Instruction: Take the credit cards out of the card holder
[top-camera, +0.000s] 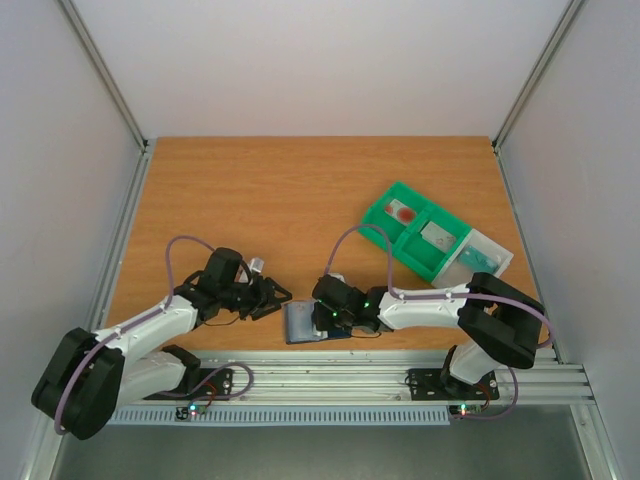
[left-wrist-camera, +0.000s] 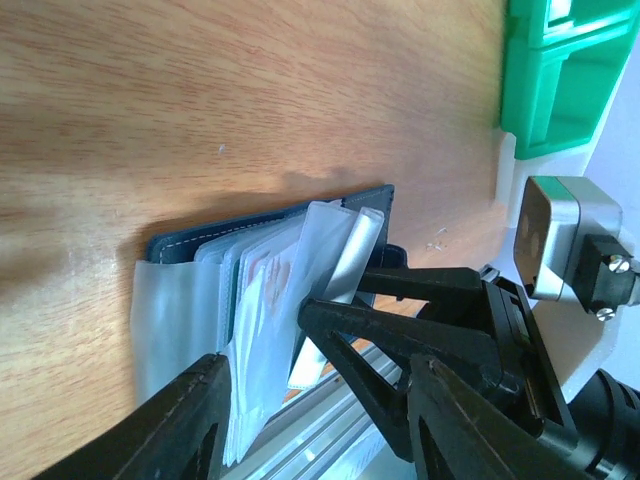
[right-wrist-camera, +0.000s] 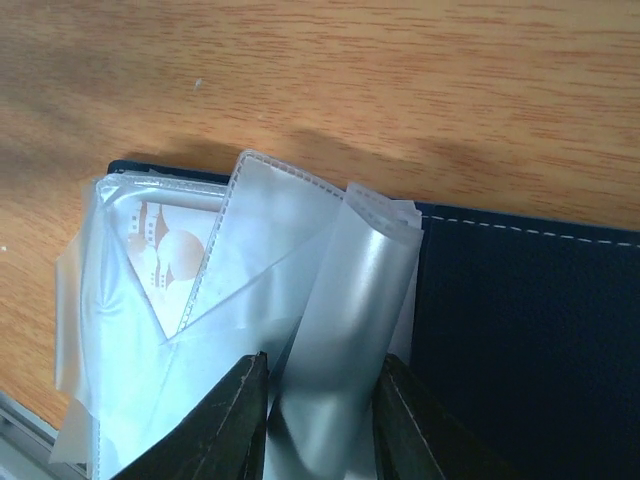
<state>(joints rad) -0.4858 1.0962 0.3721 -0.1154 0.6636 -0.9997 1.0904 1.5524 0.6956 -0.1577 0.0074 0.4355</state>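
The wooden worktop (top-camera: 260, 190) carries a green compartmented tray (top-camera: 420, 222) toward its far right. Well apart from the tray, at the near edge between the two arms, lies the card holder (top-camera: 300, 325). The holder is open, its dark blue panel flat on the wood, with a fan of clear sleeves (right-wrist-camera: 130, 340) lifting out of it.

The right hand (right-wrist-camera: 320, 365) reaches in from the right. Its fingers are drawn in close on one clear sleeve (right-wrist-camera: 365, 270), which rises between them. The left hand (left-wrist-camera: 320, 370) sits just beside the holder's left edge, fingers spread wide and gripping nothing.

One credit card (right-wrist-camera: 165, 250), whitish with a reddish round mark, sits inside a sleeve at the holder's left side. In the tray, a card with a red blotch (top-camera: 402, 211) lies in the far compartment and a greyish card (top-camera: 437, 236) in the next. A teal one (top-camera: 480, 258) lies in the pale section at the tray's right end.
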